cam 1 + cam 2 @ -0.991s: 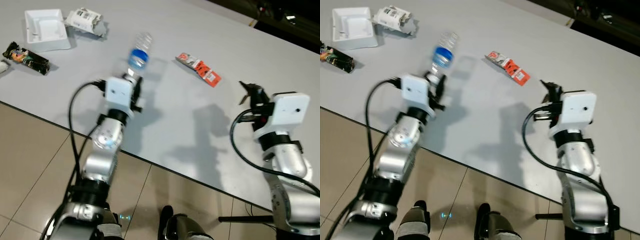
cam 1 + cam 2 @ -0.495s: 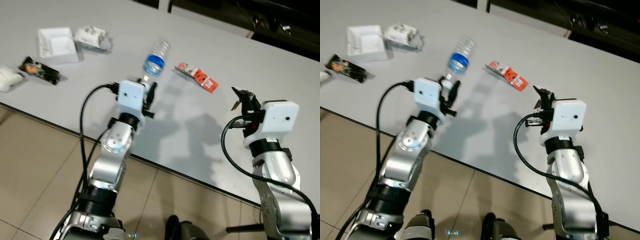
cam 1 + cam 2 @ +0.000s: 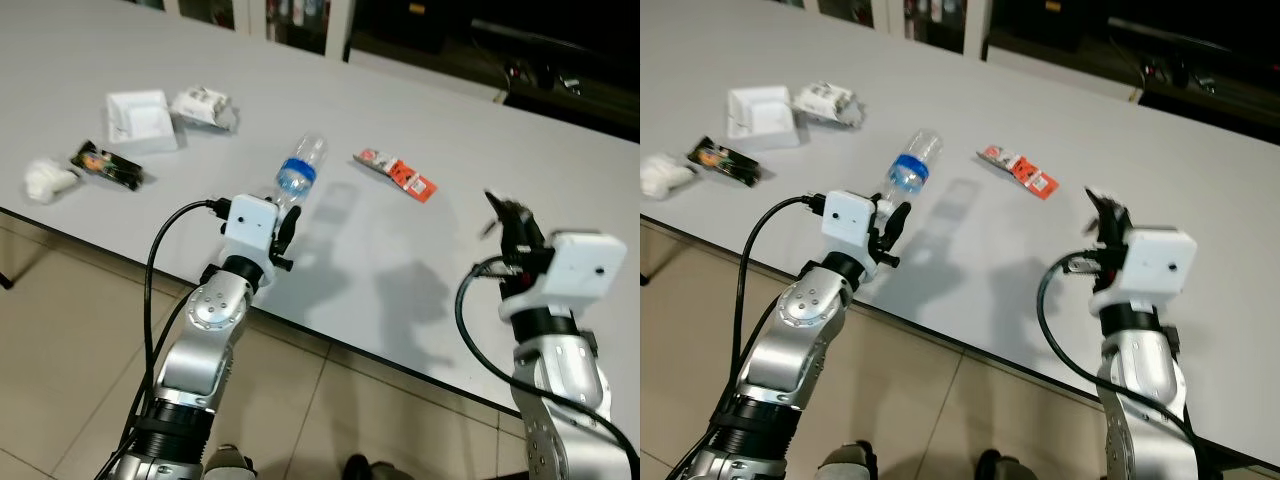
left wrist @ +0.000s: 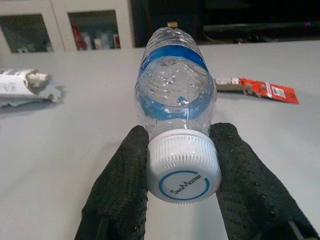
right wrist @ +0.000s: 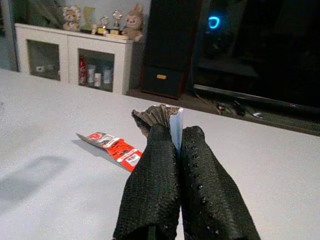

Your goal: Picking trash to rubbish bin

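Observation:
A clear plastic bottle (image 3: 298,172) with a blue label is held above the grey table (image 3: 450,130), near its front edge. My left gripper (image 3: 284,214) is shut on the bottle's neck just behind the white cap (image 4: 184,172), one black finger on each side. Further right, my right gripper (image 3: 510,214) is raised over the table and shut on a small crumpled wrapper scrap (image 5: 161,116). A red snack wrapper (image 3: 396,174) lies flat on the table between the two arms, farther back.
At the table's left end lie a white square tray (image 3: 140,119), a crumpled white packet (image 3: 203,106), a dark snack wrapper (image 3: 108,165) and a white tissue wad (image 3: 48,176). The table's front edge (image 3: 340,340) runs above a tiled floor (image 3: 60,350).
The head camera has pulled back and tilted up, bringing more of the table's left end into view. Both grippers keep their hold, the bottle and the scrap still raised.

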Robot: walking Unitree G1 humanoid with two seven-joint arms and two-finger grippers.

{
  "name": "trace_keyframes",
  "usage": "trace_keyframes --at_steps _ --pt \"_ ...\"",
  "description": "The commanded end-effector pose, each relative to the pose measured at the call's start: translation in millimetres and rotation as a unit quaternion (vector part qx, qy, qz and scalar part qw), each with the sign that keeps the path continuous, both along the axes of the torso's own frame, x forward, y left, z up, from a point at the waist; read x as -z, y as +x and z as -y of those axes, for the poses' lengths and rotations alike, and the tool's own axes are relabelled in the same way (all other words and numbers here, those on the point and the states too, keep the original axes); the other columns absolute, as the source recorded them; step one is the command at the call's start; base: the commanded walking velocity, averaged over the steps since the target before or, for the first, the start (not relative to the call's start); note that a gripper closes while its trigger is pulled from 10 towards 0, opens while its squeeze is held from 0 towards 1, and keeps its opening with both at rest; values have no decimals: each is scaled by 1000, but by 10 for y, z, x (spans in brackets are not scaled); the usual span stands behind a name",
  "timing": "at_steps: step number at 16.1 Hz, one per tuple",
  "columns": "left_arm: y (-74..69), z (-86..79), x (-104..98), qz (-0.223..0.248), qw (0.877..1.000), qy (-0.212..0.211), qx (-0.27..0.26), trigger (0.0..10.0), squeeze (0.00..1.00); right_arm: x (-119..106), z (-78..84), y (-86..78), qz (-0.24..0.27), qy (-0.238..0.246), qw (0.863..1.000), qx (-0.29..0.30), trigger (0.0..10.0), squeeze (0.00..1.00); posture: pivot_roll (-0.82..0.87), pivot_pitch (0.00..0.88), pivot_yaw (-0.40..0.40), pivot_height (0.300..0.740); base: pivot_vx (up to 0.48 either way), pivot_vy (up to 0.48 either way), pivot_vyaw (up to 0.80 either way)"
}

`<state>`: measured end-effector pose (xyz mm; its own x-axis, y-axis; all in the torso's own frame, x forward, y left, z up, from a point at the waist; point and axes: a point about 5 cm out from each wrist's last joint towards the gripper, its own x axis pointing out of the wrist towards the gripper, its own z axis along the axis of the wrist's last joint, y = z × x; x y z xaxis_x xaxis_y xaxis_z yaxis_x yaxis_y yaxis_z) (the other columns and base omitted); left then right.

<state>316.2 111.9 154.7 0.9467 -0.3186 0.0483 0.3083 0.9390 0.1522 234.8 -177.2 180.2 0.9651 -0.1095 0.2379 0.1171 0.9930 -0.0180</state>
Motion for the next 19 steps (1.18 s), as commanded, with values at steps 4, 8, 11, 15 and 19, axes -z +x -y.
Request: trace_keyframes --at_steps 4,8,11,15,19 --pt "-126 -8 110 -41 998 8 38 10000 0 1 -10 -4 8 -4 1000 2 10000 0 234 79 -75 740 0 0 0" --pt "-71 46 58 -38 999 -4 26 10000 0 7 -13 22 3 -17 1000 -2 10000 0 230 84 -84 740 0 0 800" --pt "-54 67 25 -37 999 -13 27 10000 0 15 -12 17 1 -20 1000 -3 10000 0 223 87 -88 740 0 0 800" --pt "21 68 5 -51 998 -37 19 10000 0 16 -8 15 -1 -26 1000 -2 10000 0 214 89 -85 740 0 0 800" --pt "81 134 -37 -52 997 -51 19 10000 0 10 2 6 0 -26 1000 1 10000 0 202 89 -84 740 0 0 800"
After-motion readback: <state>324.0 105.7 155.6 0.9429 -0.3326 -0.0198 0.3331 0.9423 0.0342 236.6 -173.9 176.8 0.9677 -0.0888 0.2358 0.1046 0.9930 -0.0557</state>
